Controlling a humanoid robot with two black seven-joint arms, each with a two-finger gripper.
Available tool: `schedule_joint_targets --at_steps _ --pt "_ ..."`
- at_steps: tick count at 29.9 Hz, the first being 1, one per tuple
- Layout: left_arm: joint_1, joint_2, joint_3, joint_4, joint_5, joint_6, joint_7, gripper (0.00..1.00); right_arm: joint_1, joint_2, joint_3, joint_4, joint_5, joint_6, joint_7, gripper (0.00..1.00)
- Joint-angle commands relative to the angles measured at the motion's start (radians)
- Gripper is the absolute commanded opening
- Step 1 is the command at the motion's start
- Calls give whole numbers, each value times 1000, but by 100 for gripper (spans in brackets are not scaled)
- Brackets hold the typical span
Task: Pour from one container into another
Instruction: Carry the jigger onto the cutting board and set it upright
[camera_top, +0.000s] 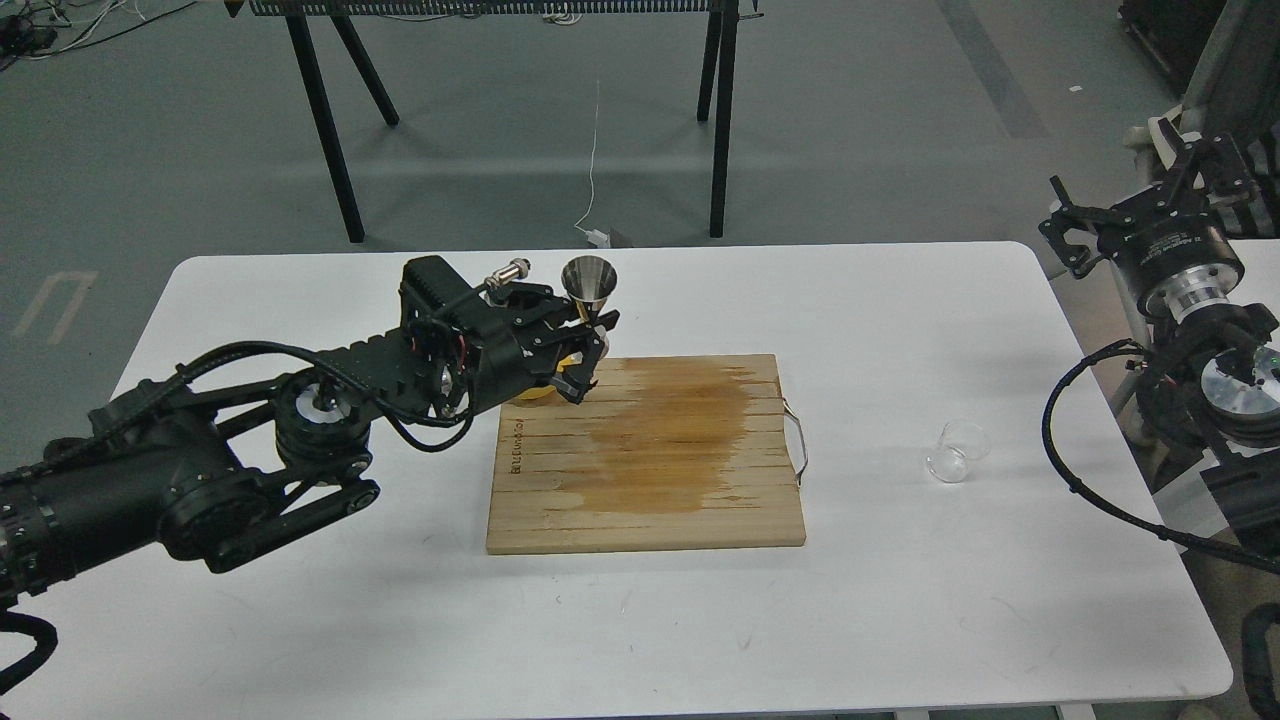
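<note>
The steel hourglass jigger (589, 286) stands upright in my left gripper (584, 345), which is shut on its waist and hangs over the back left corner of the wooden board (648, 455). The lemon (540, 390) is mostly hidden behind that gripper. The small clear glass cup (956, 452) rests on the white table (300, 600) right of the board, untouched. My right gripper (1150, 205) is raised off the table's far right edge, its fingers spread open and empty, well away from the cup.
The board has a wet dark stain in its middle and a metal handle (797, 442) on its right side. Black trestle legs (330, 130) stand on the floor behind the table. The right arm's cable (1070, 480) loops beside the cup.
</note>
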Motion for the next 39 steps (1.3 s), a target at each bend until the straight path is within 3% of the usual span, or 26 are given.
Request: schedule_joint_targets --at_steps 1,4,15,27,39 --pt "35 -67 0 105 34 2 -32 2 -3 8 1 2 0 0 -1 99" --pt "40 -119 2 162 39 4 -56 2 -4 8 1 2 0 0 -1 99" --pt "89 -245 2 219 39 2 -56 2 -6 11 -1 3 0 -17 -1 99" --pt "91 -416 2 383 39 34 -66 3 -1 11 -7 6 0 -18 -1 99" --pt "97 -426 23 503 39 82 -72 5 0 11 -12 6 0 -20 -1 99"
